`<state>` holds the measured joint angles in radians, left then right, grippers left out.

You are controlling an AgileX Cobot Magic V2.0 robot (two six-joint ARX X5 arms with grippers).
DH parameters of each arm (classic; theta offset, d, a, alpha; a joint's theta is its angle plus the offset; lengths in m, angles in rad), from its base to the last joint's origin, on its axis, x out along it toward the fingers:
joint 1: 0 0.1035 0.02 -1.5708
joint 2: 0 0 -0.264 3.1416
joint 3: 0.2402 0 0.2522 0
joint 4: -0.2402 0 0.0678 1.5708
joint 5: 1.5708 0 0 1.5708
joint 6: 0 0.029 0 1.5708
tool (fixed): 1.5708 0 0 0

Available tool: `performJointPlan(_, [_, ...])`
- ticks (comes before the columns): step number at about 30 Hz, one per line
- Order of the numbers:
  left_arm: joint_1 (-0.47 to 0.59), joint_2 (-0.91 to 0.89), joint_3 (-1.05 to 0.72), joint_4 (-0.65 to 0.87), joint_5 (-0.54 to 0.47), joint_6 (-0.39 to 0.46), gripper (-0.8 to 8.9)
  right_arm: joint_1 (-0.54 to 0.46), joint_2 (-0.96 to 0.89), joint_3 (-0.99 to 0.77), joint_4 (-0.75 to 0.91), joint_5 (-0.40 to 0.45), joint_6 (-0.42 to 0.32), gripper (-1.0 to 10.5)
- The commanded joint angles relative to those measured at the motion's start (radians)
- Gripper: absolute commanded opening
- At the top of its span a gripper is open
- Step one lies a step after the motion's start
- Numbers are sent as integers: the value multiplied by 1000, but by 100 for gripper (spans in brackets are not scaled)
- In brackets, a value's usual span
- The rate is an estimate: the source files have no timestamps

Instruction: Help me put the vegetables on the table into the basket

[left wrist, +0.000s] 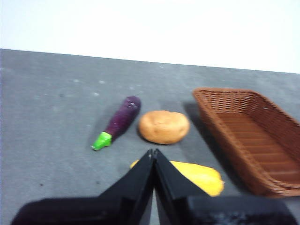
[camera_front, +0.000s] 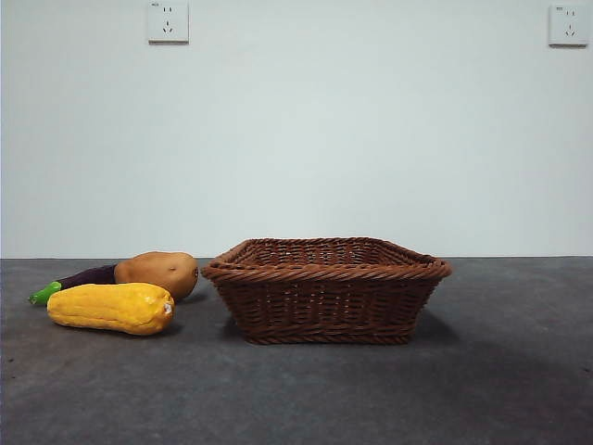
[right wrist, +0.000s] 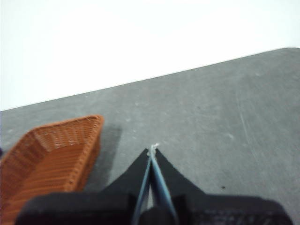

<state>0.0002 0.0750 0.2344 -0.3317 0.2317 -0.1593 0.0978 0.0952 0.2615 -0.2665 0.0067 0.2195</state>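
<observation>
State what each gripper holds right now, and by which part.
Nothing is held. The left gripper and right gripper are both shut on nothing; potato, corn and eggplant lie on the table.

The potato (camera_front: 158, 273) hides one end of the eggplant (camera_front: 76, 281); the left tool (left wrist: 153, 153) covers part of the corn (left wrist: 199, 177).

I see a brown woven wicker basket (camera_front: 326, 292), a matt mottled grey counter (camera_front: 500, 380), a bumpy yellow corn cob (camera_front: 111, 307), a smooth potato (camera_front: 157, 273) and a dull purple eggplant (left wrist: 123, 117).
</observation>
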Motion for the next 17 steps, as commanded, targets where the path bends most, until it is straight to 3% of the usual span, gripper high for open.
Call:
performJointPlan(1, [3,33,71,-40,24,-16,-6,0,63,106,-70,-28,15,-12])
performJointPlan(4, [3,92,154,-90,58,-16,-6,0,158,220,-174,-64,4,-11])
performJointPlan(8, [3,166,282,-186,110,-10,-6,0,257,382,-337,-125,-66,-11])
performJointPlan(17, [3,359,557,-473,224,146,-6,0,441,686,-616,-243,-148,-11])
